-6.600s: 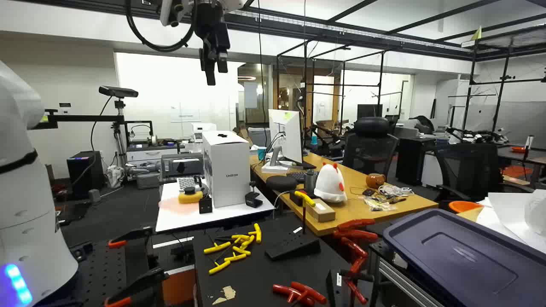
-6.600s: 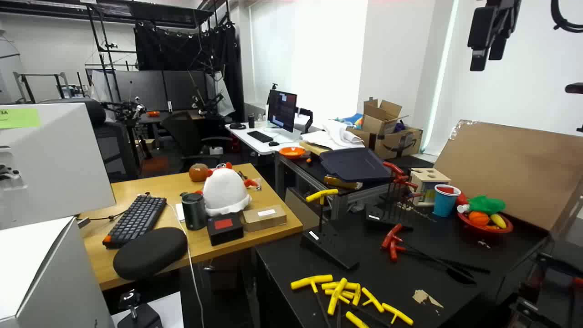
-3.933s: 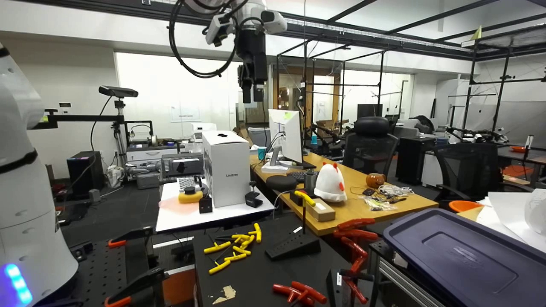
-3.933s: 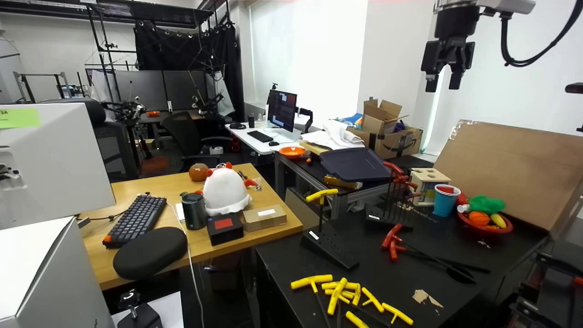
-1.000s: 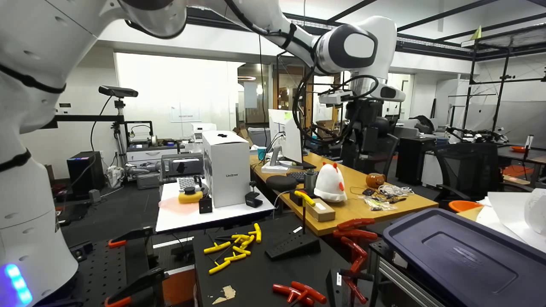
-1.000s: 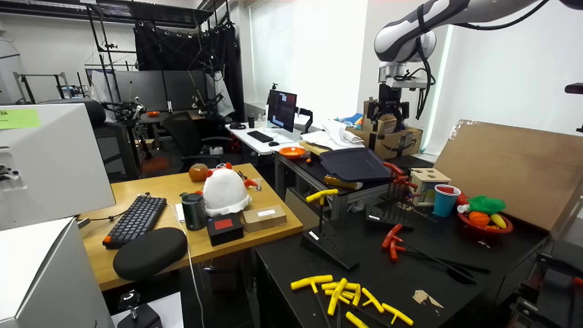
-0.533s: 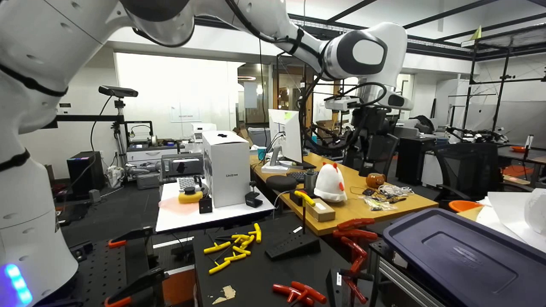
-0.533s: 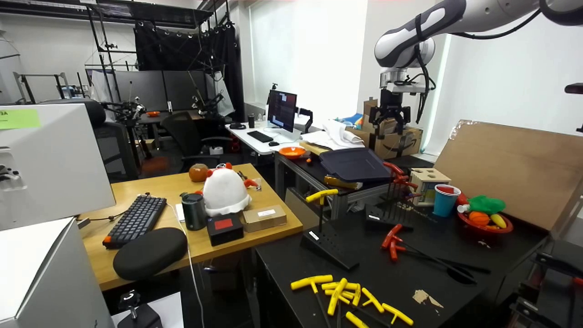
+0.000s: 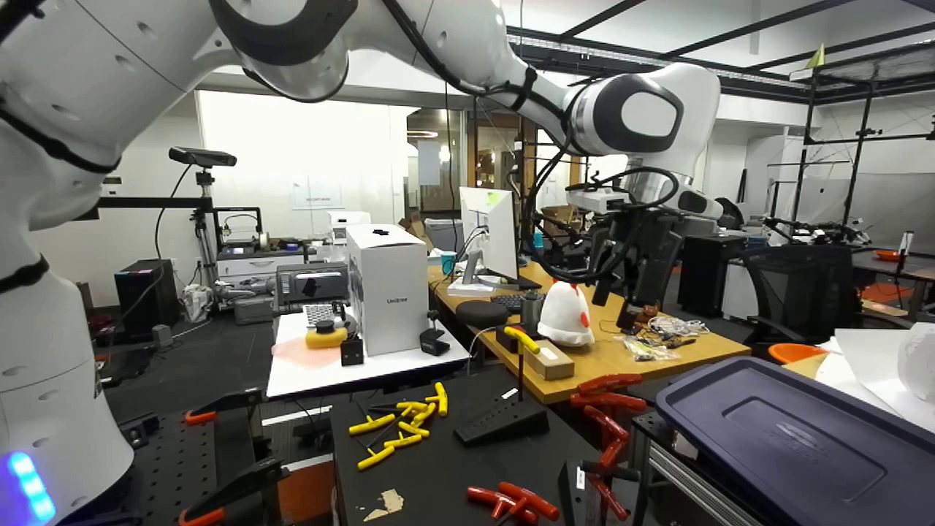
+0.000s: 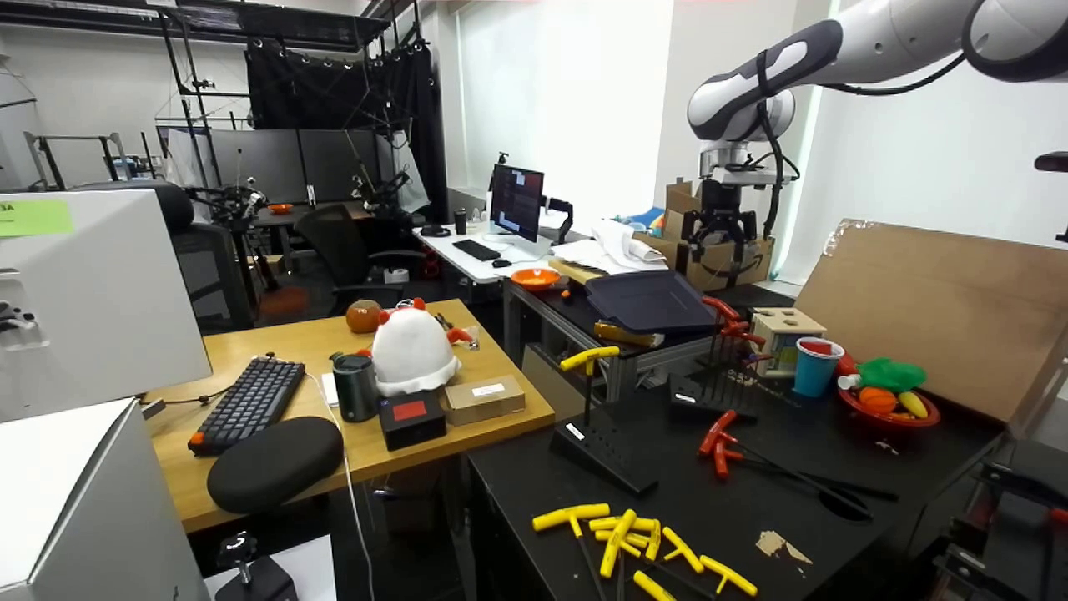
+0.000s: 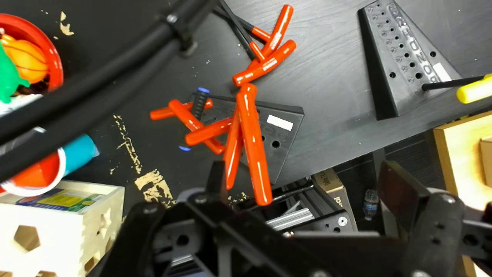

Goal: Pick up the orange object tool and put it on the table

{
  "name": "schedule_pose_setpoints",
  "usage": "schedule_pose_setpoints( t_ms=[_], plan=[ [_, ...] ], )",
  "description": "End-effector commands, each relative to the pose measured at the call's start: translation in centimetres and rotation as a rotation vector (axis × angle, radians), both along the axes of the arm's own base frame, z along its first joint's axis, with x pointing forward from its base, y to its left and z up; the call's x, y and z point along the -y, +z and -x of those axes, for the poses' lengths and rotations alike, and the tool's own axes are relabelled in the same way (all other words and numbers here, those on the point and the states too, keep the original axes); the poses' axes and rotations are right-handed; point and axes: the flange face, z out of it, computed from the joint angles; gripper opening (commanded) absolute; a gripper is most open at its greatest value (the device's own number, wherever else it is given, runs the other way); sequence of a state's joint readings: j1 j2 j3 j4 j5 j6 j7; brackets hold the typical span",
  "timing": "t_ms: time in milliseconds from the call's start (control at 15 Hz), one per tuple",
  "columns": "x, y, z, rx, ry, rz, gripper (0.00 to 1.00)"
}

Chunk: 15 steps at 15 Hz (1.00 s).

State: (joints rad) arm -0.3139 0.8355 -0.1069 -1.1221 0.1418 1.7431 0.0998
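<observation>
The white arm (image 9: 482,44) stretched out over the black worktop (image 10: 692,492), its jaws pointing down and spread wide, hanging above a bunch of orange-handled tools (image 11: 251,142) and clear of them. Those tools stood in a black stand (image 11: 284,136), their handles crowded together and leaning different ways. Just beside that stand, two more orange handles (image 11: 265,66) lay on the black worktop itself, one overlapping the other. I could not tell which of all these the task meant. Close by stood a wooden box (image 11: 61,238) with cut-out shapes, a blue cup (image 10: 813,377) and a red bowl (image 10: 889,426) of bright pieces (image 10: 893,374). A second stand (image 10: 605,459) held one yellow-handled tool (image 10: 590,359) upright, with a loose heap of yellow handles (image 10: 617,542) near it. The wooden worktop (image 10: 267,338), just beside the black one, carried a white plush (image 10: 413,355), a keyboard (image 10: 250,405) and a small cardboard box (image 10: 492,406).
</observation>
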Motion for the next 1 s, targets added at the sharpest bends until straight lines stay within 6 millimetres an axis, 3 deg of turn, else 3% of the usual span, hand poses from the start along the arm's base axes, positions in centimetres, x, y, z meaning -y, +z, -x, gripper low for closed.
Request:
schedule_pose_setpoints(
  t_ms=[0,533,933],
  plan=[
    [1.0,-1.2,-0.1,-0.027,0.040,-0.043,1.00],
    [1.8,-4.1,0.3,-0.067,0.184,-0.106,1.00],
    [0.1,-6.4,-0.3,-0.072,0.259,-0.138,1.00]
  ],
)
